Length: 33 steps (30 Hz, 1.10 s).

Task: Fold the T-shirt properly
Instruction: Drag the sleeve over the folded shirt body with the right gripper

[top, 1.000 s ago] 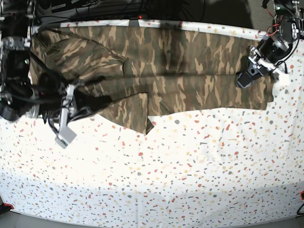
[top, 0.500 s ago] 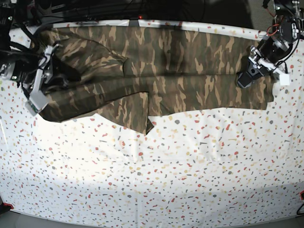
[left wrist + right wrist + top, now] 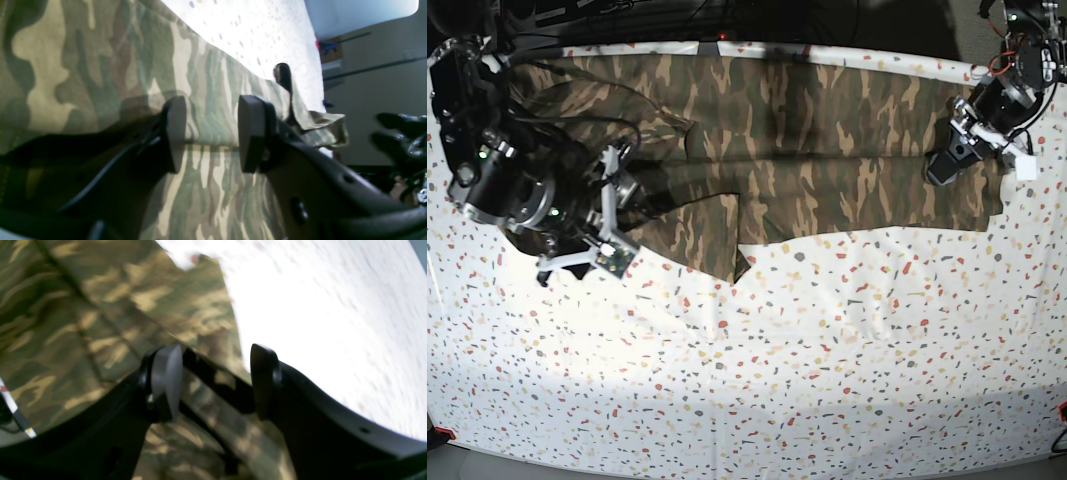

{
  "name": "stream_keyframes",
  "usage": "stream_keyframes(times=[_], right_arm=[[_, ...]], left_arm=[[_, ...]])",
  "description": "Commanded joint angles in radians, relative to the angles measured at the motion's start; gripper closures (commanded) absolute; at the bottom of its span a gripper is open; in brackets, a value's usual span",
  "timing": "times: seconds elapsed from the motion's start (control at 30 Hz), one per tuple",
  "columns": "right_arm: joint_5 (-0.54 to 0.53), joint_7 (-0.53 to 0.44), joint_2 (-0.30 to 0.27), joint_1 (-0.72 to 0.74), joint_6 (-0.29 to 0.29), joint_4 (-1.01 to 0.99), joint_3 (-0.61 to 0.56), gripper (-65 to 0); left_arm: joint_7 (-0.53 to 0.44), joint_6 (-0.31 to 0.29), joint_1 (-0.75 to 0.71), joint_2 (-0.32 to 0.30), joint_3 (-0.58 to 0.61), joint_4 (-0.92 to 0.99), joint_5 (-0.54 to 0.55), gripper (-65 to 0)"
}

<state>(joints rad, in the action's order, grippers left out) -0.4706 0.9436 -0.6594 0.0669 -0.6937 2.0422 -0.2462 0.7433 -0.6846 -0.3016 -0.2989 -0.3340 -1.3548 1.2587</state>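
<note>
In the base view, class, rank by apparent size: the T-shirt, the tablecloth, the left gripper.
1. Tablecloth, largest
2. T-shirt
3. Left gripper, smallest; it sits far from the camera, so its look is unsure.

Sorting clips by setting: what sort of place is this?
Probably a robotics lab bench: a speckled white tablecloth, a camouflage-print cloth T-shirt spread out, and loose cables behind.

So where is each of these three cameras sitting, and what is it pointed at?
Base: looks straight down on the speckled table, the T-shirt and both arms.
Left wrist: rides on the left arm, looking past the open left pincer at shirt cloth.
Right wrist: rides on the right arm, looking past the open right pincer at shirt and table edge; blurred.
Shared: all three show the shirt and the table.
</note>
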Motion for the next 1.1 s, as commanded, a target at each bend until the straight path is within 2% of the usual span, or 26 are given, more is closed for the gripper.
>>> stream_keyframes(times=[0.0,0.2,0.4,0.43,0.47,0.57,0.6,0.73,0.8,0.9,1.07], right_arm=[[0.032,-0.015,-0.010,0.034,-0.004,-0.007,-0.041,-32.7],[0.188,-0.070,0.056,0.148,-0.004,-0.210,-0.259,-32.7],[0.209,-0.075,0.124,0.230,-0.004,-0.351,-0.374,-32.7],[0.210,-0.067,0.128,0.232,-0.004,-0.352,-0.391,-31.2],[0.209,-0.063,0.130,0.235,-0.004,-0.352,-0.403,-26.6],[0.209,-0.064,0.132,0.235,-0.004,-0.352,-0.423,-4.0],[0.209,-0.064,0.134,0.235,-0.004,-0.352,-0.421,0.0],[0.203,-0.068,0.133,0.234,-0.004,-0.326,-0.421,0.0],[0.176,-0.067,0.129,0.234,-0.004,-0.297,-0.421,0.0],[0.078,-0.046,0.112,0.234,-0.004,-0.241,-0.420,0.0],[-0.072,0.077,0.063,0.224,-0.004,-0.130,-0.420,0.0]], left_arm=[[-0.011,-0.014,0.005,-0.011,-0.006,-0.015,0.025,-25.2],[-0.011,-0.014,0.005,-0.011,-0.006,-0.015,0.025,-25.2],[-0.011,-0.014,0.005,-0.011,-0.006,-0.015,0.025,-25.2],[-0.011,-0.014,0.005,-0.011,-0.006,-0.015,0.025,-25.2],[-0.011,-0.014,0.005,-0.011,-0.006,-0.015,0.025,-25.2],[-0.011,-0.014,0.004,-0.011,-0.006,-0.015,0.025,-25.2],[-0.011,-0.014,0.005,-0.011,-0.006,-0.015,0.025,-25.2],[-0.011,-0.014,0.005,-0.011,-0.006,-0.015,0.025,-25.2],[-0.011,-0.014,0.005,-0.011,-0.006,-0.015,0.025,-25.2],[-0.011,-0.014,0.005,-0.011,-0.006,-0.015,0.025,-25.2],[-0.011,-0.014,0.005,-0.011,-0.006,-0.015,0.025,-25.2]])
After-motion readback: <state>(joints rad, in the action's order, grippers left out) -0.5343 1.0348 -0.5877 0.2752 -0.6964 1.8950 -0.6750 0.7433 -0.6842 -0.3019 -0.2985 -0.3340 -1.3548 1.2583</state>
